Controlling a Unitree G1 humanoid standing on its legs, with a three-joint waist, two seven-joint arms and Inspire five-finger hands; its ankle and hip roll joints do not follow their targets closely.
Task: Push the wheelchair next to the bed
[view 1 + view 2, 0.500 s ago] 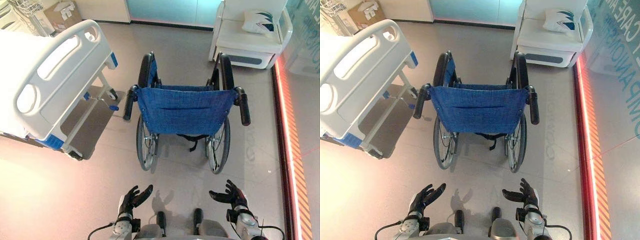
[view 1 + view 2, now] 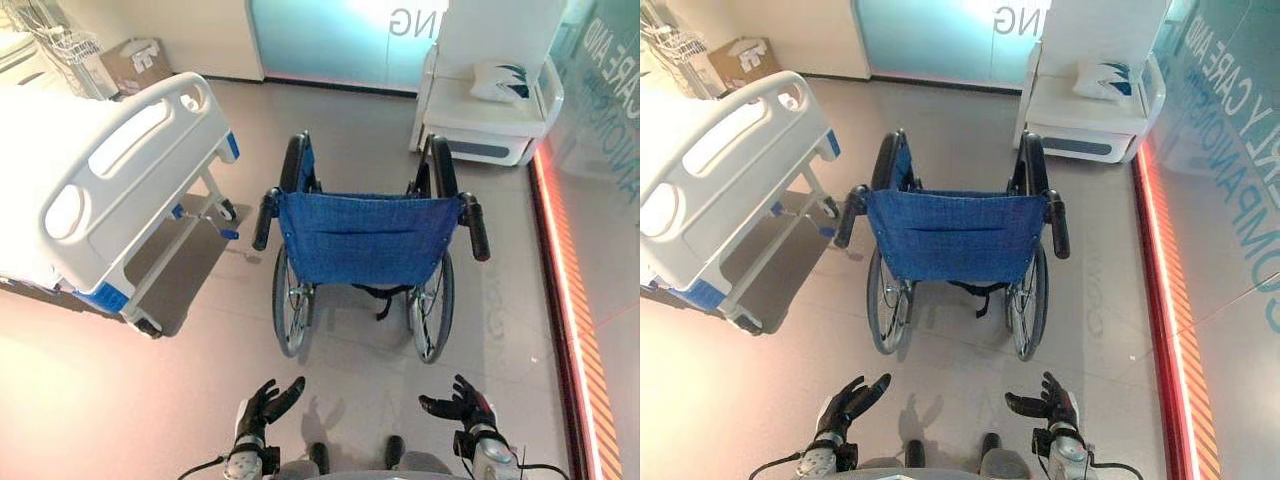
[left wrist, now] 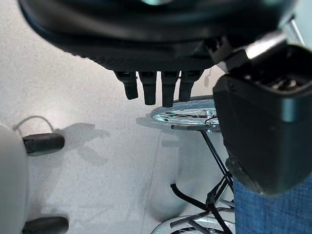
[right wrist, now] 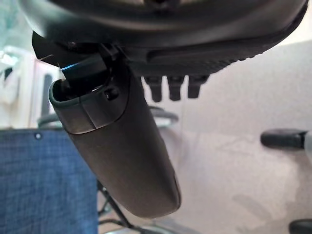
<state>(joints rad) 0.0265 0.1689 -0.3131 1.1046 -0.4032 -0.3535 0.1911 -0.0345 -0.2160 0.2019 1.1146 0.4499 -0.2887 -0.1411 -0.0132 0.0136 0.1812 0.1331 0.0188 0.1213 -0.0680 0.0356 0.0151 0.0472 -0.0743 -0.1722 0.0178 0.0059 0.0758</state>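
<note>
Left eye view: wheelchair (image 2: 365,238) well ahead of left hand (image 2: 264,404), right hand (image 2: 462,408).

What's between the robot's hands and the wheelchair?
Just bare floor. The left eye view shows nothing lying between the left hand, the right hand and the wheelchair.

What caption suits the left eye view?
Open dark left hand and right hand face blue-backed wheelchair near white hospital bed.

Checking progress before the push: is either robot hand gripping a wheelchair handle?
No, the left hand and the right hand are open over the floor, touching no part of the wheelchair.
</note>
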